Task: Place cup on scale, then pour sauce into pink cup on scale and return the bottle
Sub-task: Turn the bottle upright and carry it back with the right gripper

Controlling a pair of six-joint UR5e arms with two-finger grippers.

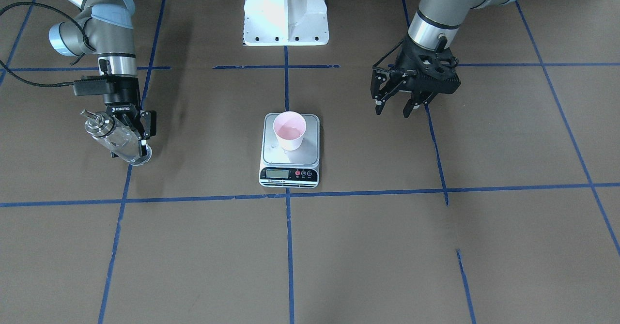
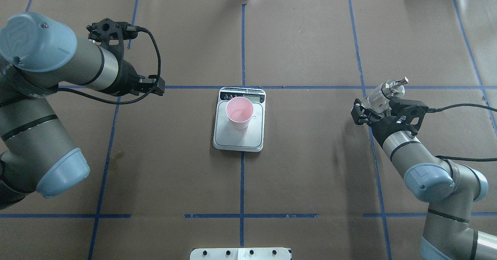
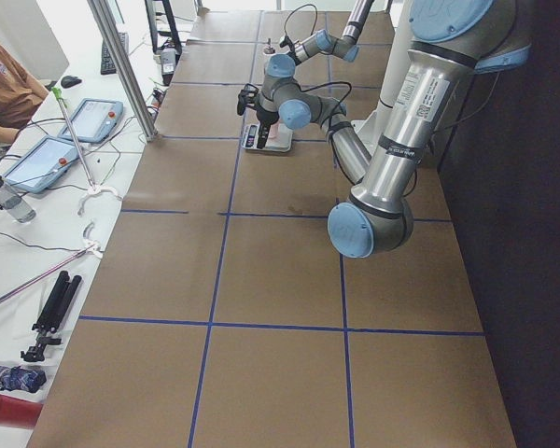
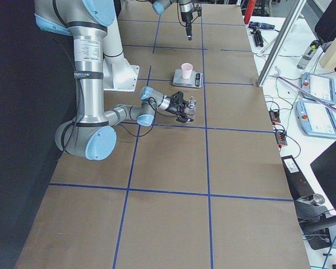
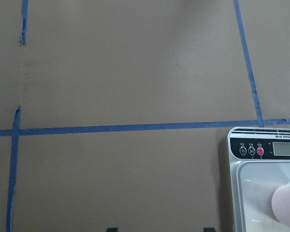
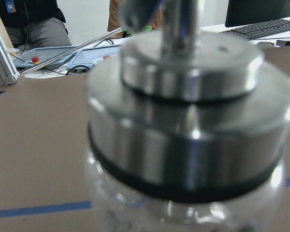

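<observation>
The right gripper (image 1: 131, 140) is closed on the tilted bottle (image 2: 378, 98), its spout (image 2: 400, 82) pointing far and right, away from the cup (image 2: 239, 112), which stands on the scale (image 2: 233, 141) well apart to the left; the left gripper (image 1: 392, 112) hangs open and empty.

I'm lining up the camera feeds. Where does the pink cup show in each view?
Exterior front-facing: cup at centre, standing on the scale.
Overhead exterior: cup at centre, just above the middle.
Exterior left: far top centre, seemingly a tiny pink spot.
Exterior right: upper middle.
Left wrist-mounted: bottom right corner, cut off.
Right wrist-mounted: not in it.
Shared landmark: the scale under it.
</observation>
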